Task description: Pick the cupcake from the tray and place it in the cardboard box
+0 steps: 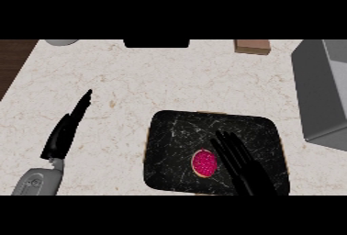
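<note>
A cupcake [204, 163] with pink frosting sits on the black marbled tray [190, 133], toward the tray's lower middle. My right hand [245, 165] lies over the tray just right of the cupcake, fingers straight and pointing up-left, open and holding nothing. My left hand [64, 131] is at the left over the bare counter, fingers straight, open and resting. A brown cardboard box [253, 46] shows at the top edge, right of centre, mostly cut off.
A grey sink or metal bin [325, 92] fills the right side. A black object [156, 43] and a grey round item [62, 42] lie at the top edge. Dark wood [12, 59] borders the counter's upper left.
</note>
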Motion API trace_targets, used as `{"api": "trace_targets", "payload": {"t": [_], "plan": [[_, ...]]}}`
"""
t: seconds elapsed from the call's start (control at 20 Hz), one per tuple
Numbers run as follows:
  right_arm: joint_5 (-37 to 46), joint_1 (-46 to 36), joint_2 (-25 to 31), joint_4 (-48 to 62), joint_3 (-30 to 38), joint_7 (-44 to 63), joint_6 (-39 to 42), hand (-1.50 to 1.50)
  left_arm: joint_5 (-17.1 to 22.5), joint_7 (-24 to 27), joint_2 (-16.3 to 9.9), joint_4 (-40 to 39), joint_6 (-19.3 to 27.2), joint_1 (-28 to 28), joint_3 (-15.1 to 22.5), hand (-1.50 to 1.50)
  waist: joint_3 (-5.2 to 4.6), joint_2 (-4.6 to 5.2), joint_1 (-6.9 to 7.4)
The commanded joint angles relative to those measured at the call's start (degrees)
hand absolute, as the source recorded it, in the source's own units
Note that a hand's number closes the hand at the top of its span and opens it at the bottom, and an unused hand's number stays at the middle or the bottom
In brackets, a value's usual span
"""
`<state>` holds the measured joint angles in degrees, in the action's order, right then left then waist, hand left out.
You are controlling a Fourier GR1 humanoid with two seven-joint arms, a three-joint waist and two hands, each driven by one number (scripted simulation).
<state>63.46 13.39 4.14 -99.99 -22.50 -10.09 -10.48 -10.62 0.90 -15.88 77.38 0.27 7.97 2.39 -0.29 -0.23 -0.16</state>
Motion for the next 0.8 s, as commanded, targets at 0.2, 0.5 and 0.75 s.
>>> {"api": "trace_targets", "payload": {"t": [0.2, 0.5, 0.75], "plan": [[-0.7, -2.4, -0.5, 2.9, -1.4, 0.9, 1.9, -1.50, -2.9, -2.0, 3.3, 0.7, 0.6, 0.8, -0.2, 0.00, 0.29, 0.21, 0.11], [0.8, -5.3, -4.0, 11.2, -2.4, 1.0, -3.6, -1.50, -1.8, -2.1, 0.7, 1.1, -3.3, 1.8, -3.5, 0.00, 0.30, 0.22, 0.14], [-0.6, -10.7, -4.1, 17.3, -0.6, -0.3, -3.7, -1.50, -4.2, -0.7, 3.6, 2.5, -1.3, -0.8, -2.4, 0.00, 0.30, 0.22, 0.27]]}}
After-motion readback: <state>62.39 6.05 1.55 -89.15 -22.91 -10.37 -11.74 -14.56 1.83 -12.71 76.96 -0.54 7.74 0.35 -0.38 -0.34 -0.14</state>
